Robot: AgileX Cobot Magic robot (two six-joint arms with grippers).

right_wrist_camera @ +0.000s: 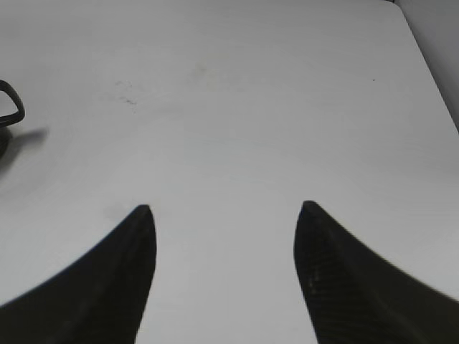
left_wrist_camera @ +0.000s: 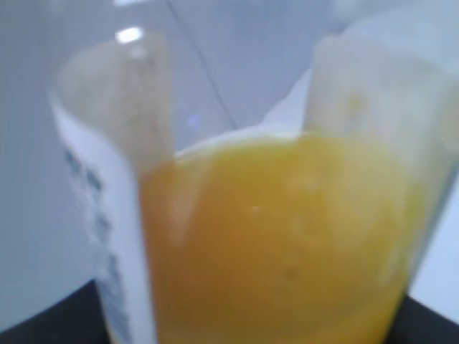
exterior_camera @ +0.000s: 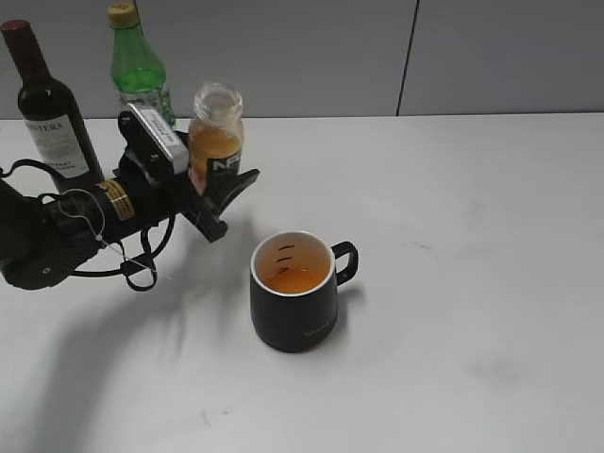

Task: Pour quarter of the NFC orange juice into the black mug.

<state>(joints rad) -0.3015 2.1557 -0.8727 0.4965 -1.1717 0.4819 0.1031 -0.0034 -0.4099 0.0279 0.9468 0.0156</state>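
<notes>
Nearest sits the black mug (exterior_camera: pixel 293 304) on the counter (exterior_camera: pixel 472 283), already holding some juice. Behind and left, the left gripper (exterior_camera: pixel 203 184) clamps the NFC orange juice (exterior_camera: pixel 215 142) upright, probably uncapped. Set it down gently, level. The right gripper (right_wrist_camera: pixel 224 229) hangs spread, empty.

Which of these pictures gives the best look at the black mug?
The exterior view: the whole black mug shows there, with handle and orange liquid inside. The right wrist view catches only its handle at the left edge. The left wrist view shows none of it.
</notes>
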